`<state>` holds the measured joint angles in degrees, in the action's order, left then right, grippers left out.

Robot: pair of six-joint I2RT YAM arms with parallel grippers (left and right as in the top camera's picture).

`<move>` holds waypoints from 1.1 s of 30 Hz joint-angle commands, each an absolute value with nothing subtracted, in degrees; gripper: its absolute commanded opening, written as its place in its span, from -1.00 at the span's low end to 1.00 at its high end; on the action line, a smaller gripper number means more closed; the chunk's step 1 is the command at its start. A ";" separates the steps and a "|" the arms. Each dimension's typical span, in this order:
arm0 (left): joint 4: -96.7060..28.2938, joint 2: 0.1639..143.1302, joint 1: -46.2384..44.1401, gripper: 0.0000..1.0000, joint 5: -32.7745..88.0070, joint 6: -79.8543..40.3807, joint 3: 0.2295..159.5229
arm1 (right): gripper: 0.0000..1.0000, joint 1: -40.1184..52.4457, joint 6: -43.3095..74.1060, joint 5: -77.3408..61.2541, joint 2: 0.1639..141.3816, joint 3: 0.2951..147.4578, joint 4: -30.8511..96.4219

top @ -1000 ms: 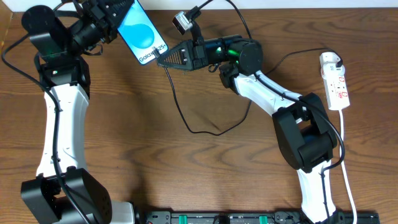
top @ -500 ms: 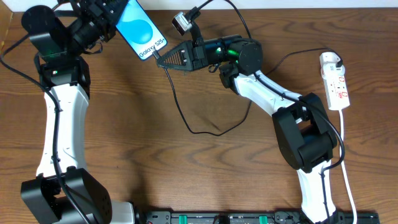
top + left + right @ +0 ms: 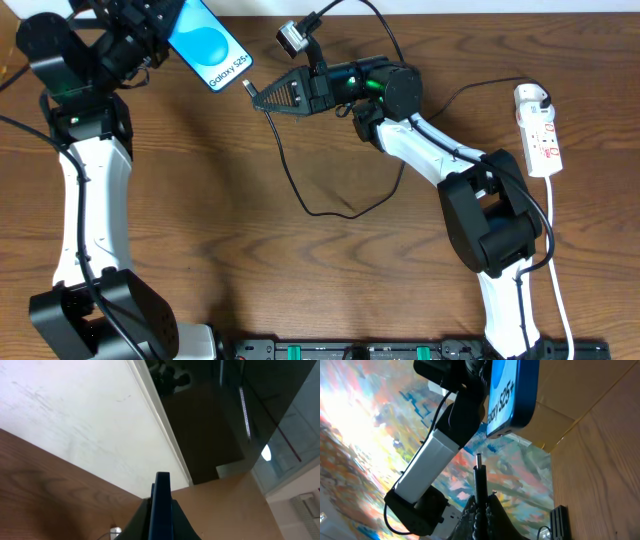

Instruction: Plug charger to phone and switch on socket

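Jaws grip cyan-screened phone (image 3: 208, 45) and black charger (image 3: 479, 482).

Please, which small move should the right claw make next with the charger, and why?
Probably the right claw should shift the charger a little sideways, until its tip faces the bottom edge of the phone. The left claw holds the phone raised. In the right wrist view the tip points just beside that edge, with a gap between them, so pushing now would likely miss the port.

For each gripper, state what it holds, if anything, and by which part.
Left gripper: the phone, by the end away from the charger. Right gripper: that charger, just behind its plug tip.
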<state>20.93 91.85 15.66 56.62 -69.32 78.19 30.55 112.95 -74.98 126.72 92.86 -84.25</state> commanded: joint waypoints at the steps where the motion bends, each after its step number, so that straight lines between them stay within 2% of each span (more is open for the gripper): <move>1: 21.45 91.64 15.49 -0.85 57.60 -70.63 78.83 | -0.98 30.09 111.72 -74.54 125.93 94.06 -84.42; 33: 21.47 91.64 13.52 -0.85 60.99 -70.94 78.83 | -0.98 30.04 111.55 -74.41 125.93 94.06 -84.40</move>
